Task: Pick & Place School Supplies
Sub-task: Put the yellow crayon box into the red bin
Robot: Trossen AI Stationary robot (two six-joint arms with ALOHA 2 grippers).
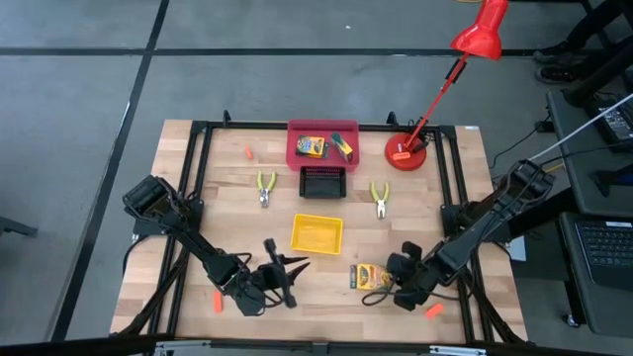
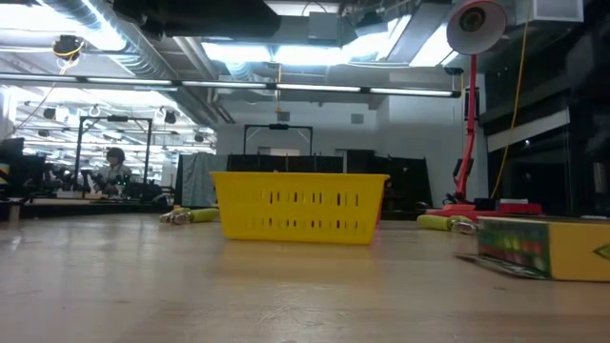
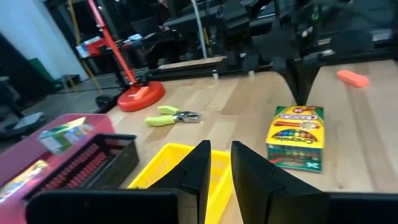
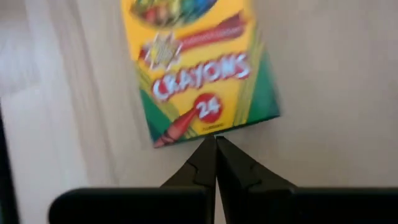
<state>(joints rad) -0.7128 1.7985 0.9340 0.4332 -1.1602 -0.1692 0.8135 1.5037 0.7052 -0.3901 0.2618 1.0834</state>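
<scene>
One yellow-and-green crayon box [image 1: 369,277] lies flat on the table near its front right; it also shows in the left wrist view [image 3: 296,137]. My right gripper [image 4: 216,142] is shut, its tips at one short end of that box [image 4: 199,68]. My left gripper [image 1: 302,265], open by a narrow gap, hovers left of the box, near the yellow tray's front edge. Two more crayon boxes [image 1: 312,146] lie in the red tray. Two yellow-handled pliers [image 1: 265,186] [image 1: 380,196] lie on the table. Orange-red pieces [image 1: 247,152] [image 1: 215,302] [image 1: 433,311] lie scattered. My right gripper comes from above, its shut fingertips [image 3: 303,99] pointing down at the short end of the crayon box [image 4: 211,127]. I cannot tell whether they touch it. The box lies flat on the table.
A red tray [image 1: 297,158] stands at the far middle, a black tray [image 1: 322,182] just in front of it, and a yellow tray [image 1: 316,233] at the centre. The red desk lamp's base [image 1: 407,153] sits at the far right. A black frame edges the table.
</scene>
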